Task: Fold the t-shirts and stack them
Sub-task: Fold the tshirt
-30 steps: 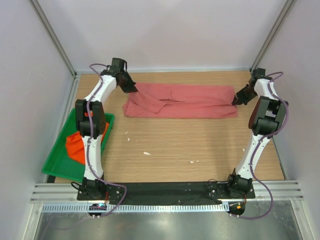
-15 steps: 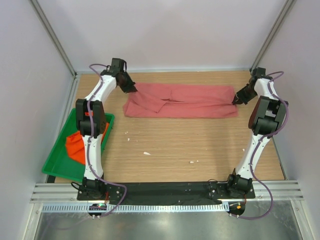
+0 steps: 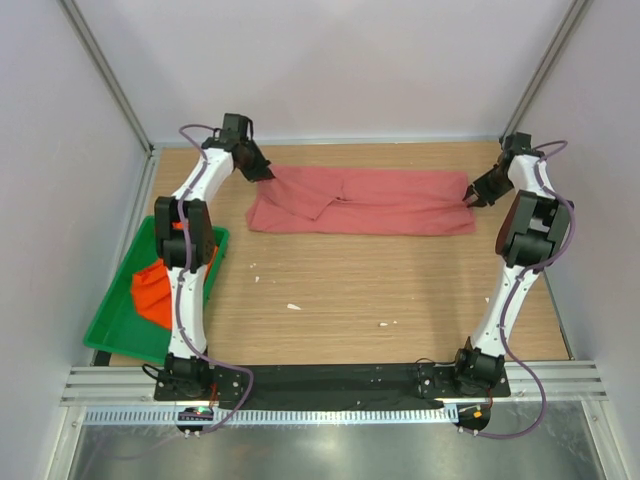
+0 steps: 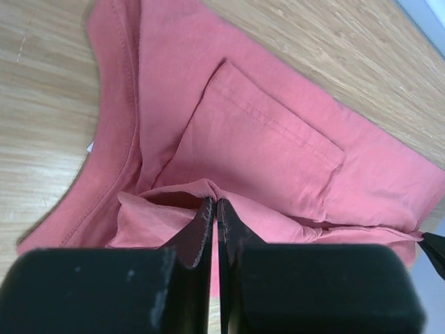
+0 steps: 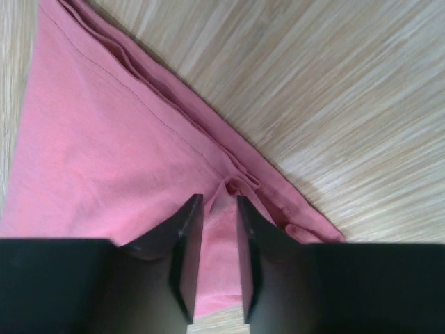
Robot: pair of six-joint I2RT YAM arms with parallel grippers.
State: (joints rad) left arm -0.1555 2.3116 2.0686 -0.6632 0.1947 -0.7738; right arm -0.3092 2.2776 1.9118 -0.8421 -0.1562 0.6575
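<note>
The pink t-shirt (image 3: 370,203) lies folded into a long band across the far part of the table. My left gripper (image 3: 267,175) is shut on its far left corner, and the left wrist view shows the fingertips pinching a raised ridge of cloth (image 4: 213,202). My right gripper (image 3: 470,194) is at the band's right end, its jaws slightly open around a bunched fold of the pink cloth (image 5: 220,203). The orange t-shirt (image 3: 150,292) lies crumpled in the green tray, partly hidden behind the left arm.
The green tray (image 3: 108,338) sits at the table's left edge beside the left arm. A few small white scraps (image 3: 293,306) lie on the wood in front of the pink t-shirt. The enclosure walls stand close behind both grippers.
Both grippers have shifted slightly toward the back of the table while holding the ends of the pink t-shirt. The shirt's left corner is drawn a little farther back.
</note>
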